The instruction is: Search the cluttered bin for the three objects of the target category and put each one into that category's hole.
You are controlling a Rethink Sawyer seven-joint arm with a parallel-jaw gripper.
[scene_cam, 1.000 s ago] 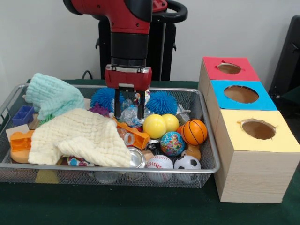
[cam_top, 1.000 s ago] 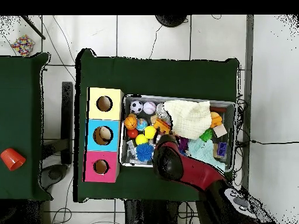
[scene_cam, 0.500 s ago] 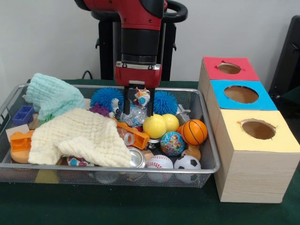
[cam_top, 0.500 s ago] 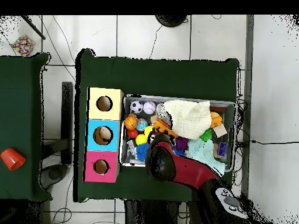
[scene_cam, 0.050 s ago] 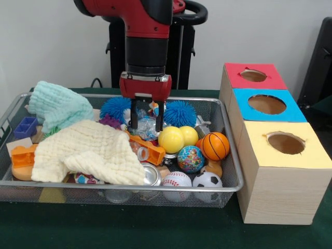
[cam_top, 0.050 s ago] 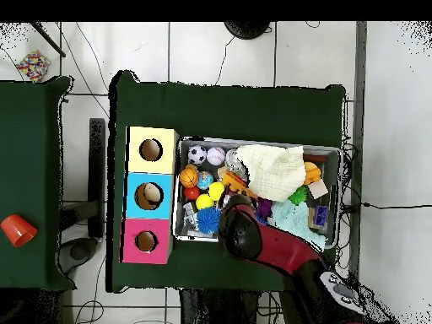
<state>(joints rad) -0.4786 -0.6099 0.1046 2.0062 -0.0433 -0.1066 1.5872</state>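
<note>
Three boxes sit in a row beside the wire bin [scene_cam, 0.050 s ago: 228,155], each with a round hole on top: a red box [scene_cam, 0.050 s ago: 254,76], a blue box [scene_cam, 0.050 s ago: 267,105] and a yellow box [scene_cam, 0.050 s ago: 288,144]. The bin rests on the green desk [scene_cam, 0.050 s ago: 155,228] and is crowded. A cream cloth [scene_cam, 0.050 s ago: 88,153] is heaped at its front and a mint cloth [scene_cam, 0.050 s ago: 59,106] lies behind it. Toward the boxes are the balls: two yellow balls [scene_cam, 0.050 s ago: 171,139] touching each other, a small basketball [scene_cam, 0.050 s ago: 215,146], a globe ball [scene_cam, 0.050 s ago: 190,158], a baseball [scene_cam, 0.050 s ago: 176,180] and a soccer ball [scene_cam, 0.050 s ago: 207,180] against the front wall. Two blue spiky balls [scene_cam, 0.050 s ago: 180,113] lie at the back. The red arm comes down over the middle of the bin, and its hand [scene_cam, 0.050 s ago: 146,124] is released, its dark fingers [scene_cam, 0.050 s ago: 134,114] spread and reaching down on either side of a crinkly clear packet [scene_cam, 0.050 s ago: 147,127], just behind the orange toy [scene_cam, 0.050 s ago: 148,148]. I cannot tell whether the fingers touch the packet.
</note>
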